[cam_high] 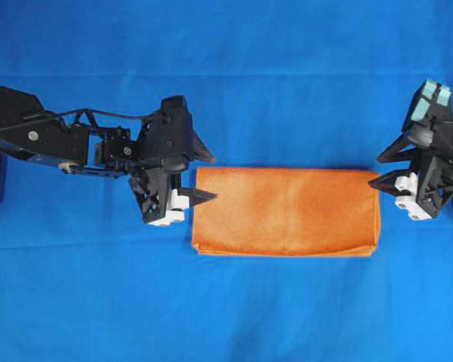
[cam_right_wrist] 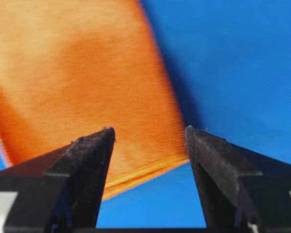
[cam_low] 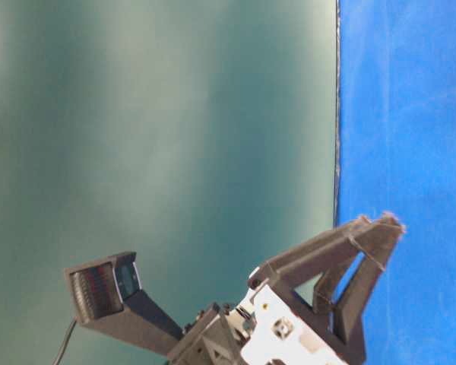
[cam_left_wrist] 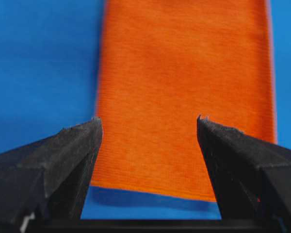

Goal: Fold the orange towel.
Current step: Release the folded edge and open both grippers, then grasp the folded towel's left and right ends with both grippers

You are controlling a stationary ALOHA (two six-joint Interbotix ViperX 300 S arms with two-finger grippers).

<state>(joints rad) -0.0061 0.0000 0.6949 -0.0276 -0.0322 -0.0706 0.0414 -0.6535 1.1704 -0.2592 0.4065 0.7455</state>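
Blue cloth covers the tabletop (cam_high: pixel 226 45), where the orange towel (cam_high: pixel 287 211) lies folded into a flat rectangle between the left gripper (cam_high: pixel 204 196) and right gripper (cam_high: pixel 377 183), both with jaws spread, holding nothing; a low pass could snag and unfold it

no readable text or labels anywhere

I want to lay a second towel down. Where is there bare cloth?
The blue table cloth is bare in the wide band above the orange towel and the band below it. It is crowded at the towel's short ends, where the left gripper and right gripper sit.
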